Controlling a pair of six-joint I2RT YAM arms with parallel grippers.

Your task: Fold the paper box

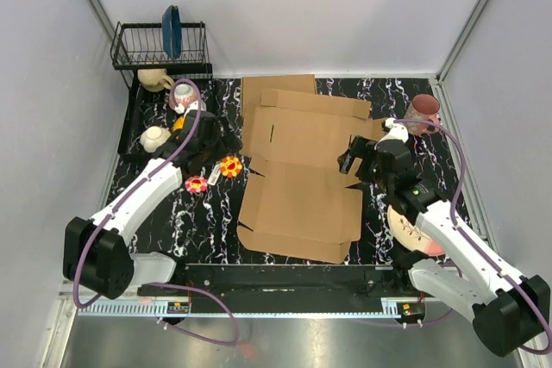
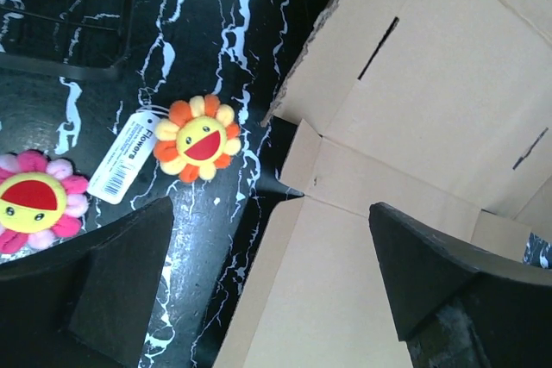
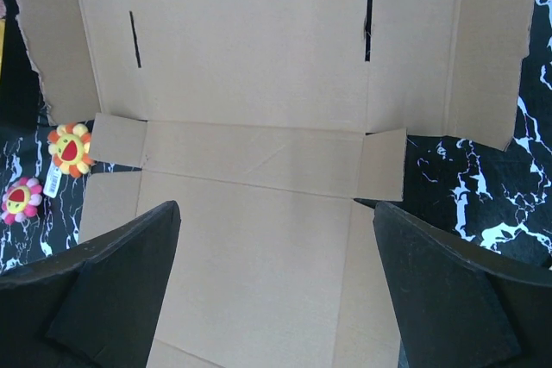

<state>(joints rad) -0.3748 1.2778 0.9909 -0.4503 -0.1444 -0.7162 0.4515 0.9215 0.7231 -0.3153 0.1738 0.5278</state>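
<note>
The paper box (image 1: 302,178) lies flat and unfolded on the black marbled table, a large brown cardboard sheet with flaps and slots. My left gripper (image 1: 222,146) hovers open at the sheet's left edge. In the left wrist view its two fingers (image 2: 121,282) straddle the box's left side flap (image 2: 345,299), touching nothing. My right gripper (image 1: 351,161) hangs open above the sheet's right half. In the right wrist view its wide-spread fingers (image 3: 112,290) frame the flat panel (image 3: 259,256) with nothing between them.
Two plush flowers, orange (image 1: 230,165) and pink (image 1: 197,184), lie just left of the sheet. A wire dish rack (image 1: 159,45) with a blue plate (image 1: 171,30) and mugs stands back left. A pink mug (image 1: 424,109) and a plate (image 1: 405,226) sit at the right.
</note>
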